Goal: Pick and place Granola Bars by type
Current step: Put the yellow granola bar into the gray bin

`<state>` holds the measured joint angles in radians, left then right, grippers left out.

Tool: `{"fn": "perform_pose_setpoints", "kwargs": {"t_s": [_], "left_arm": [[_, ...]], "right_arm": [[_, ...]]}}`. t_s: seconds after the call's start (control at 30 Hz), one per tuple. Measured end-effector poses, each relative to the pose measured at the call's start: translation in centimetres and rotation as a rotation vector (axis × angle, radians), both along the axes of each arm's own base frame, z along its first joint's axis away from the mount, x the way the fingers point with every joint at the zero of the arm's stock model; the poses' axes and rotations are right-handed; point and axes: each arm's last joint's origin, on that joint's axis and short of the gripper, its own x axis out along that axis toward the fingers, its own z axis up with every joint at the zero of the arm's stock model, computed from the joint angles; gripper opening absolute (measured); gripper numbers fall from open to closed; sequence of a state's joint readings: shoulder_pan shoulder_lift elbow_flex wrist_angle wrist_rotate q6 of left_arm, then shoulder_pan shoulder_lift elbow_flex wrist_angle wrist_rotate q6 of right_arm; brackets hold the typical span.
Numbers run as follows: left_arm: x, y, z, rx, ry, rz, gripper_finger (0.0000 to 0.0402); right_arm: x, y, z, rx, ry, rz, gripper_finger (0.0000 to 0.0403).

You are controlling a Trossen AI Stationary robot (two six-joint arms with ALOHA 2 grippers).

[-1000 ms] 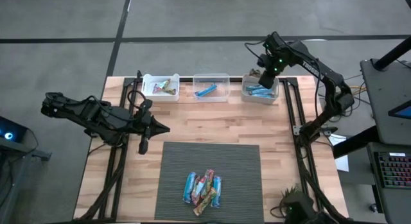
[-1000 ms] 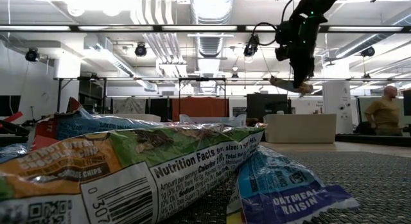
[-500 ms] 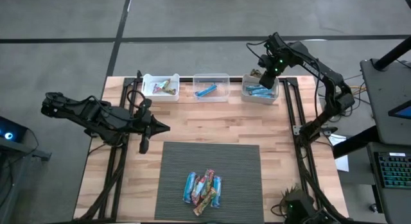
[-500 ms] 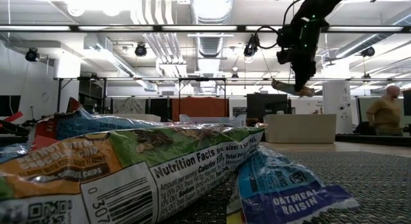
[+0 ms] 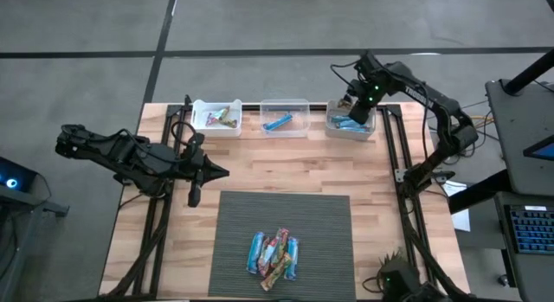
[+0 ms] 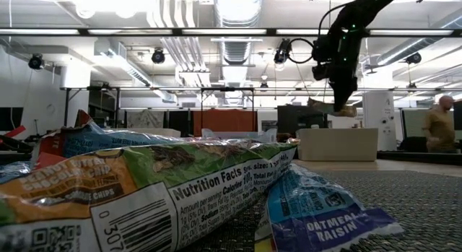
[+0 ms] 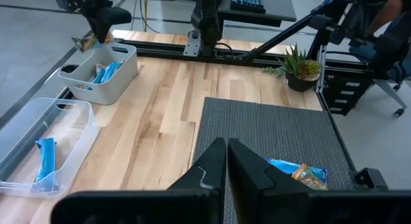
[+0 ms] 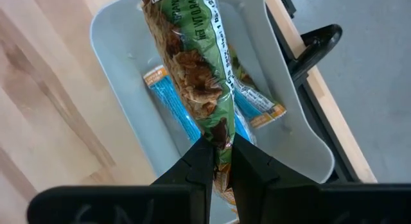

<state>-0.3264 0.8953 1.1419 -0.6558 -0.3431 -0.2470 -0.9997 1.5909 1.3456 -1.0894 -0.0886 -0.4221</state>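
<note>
grey floor (image 5: pixel 260 21), ceiling lights (image 6: pixel 238 3), exposed ducts (image 6: pixel 173 46)

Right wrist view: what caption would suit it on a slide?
Right end effector holding a green bar over the grey bin of blue bars.

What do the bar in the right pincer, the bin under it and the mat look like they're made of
The green bar shut in the right pincer: glossy printed film or foil, going by its sheen and crimped edge. The bin below: smooth, opaque, pale grey-white, probably moulded plastic. The mat: dark grey with fine ribbing, perhaps woven vinyl or fabric.
</note>
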Motion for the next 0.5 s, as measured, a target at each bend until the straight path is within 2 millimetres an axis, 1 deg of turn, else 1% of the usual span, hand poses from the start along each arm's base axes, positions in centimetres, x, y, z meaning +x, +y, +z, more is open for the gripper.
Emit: {"fn": "perform_pose_setpoints", "kwargs": {"t_s": [0.23, 0.5], "left_arm": [[0.0, 0.0, 0.0, -0.015, -0.001, 0.006, 0.0000], [0.0, 0.0, 0.0, -0.010, -0.003, 0.022, 0.0000]], "right_arm": [[-0.1, 0.1, -1.4, 0.009, 0.003, -0.002, 0.0034], [-0.1, 0.1, -2.1, 0.005, 0.001, 0.001, 0.0034]]}}
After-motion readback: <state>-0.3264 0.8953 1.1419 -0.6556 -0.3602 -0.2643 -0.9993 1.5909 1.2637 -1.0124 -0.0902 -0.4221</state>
